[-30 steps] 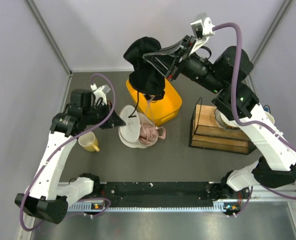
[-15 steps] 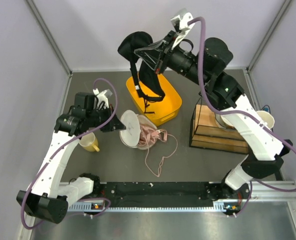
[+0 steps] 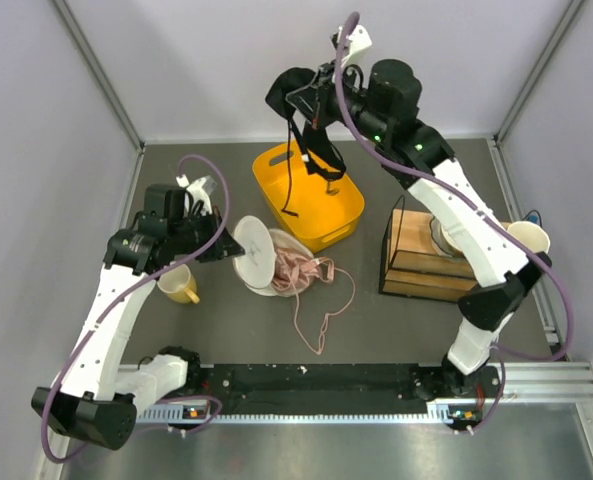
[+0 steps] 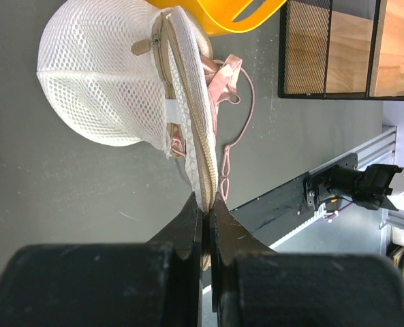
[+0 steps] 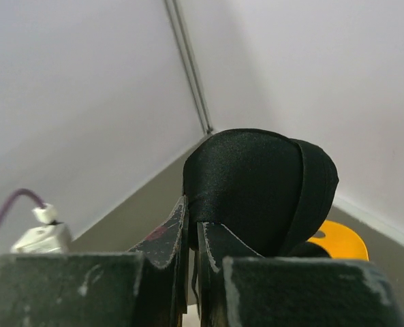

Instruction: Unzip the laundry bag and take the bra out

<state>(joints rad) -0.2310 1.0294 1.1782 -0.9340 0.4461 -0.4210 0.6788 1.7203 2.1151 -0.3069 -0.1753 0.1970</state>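
The laundry bag [image 3: 254,255], a round white mesh pouch with a tan zip rim, lies on the table in front of the yellow tub [image 3: 311,200]. My left gripper [image 3: 226,246] is shut on its zip rim [image 4: 205,184] at the bag's left edge. A pink bra [image 3: 304,272] hangs out of the bag's right side, its strap looping on the table; it also shows in the left wrist view [image 4: 223,76]. My right gripper [image 3: 314,100] is shut on a black bra [image 3: 291,92], held high above the tub with its straps dangling. The black cup [image 5: 256,184] fills the right wrist view.
A yellow mug [image 3: 179,286] stands left of the bag, under my left arm. A black wire and wood rack [image 3: 441,262] stands at the right, with a pale cup [image 3: 532,238] beyond it. Grey walls close in the table's back and sides.
My right gripper has carried the black bra lower over the tub. The pink bra's strap has dropped out onto the table. My left gripper has held its grip.
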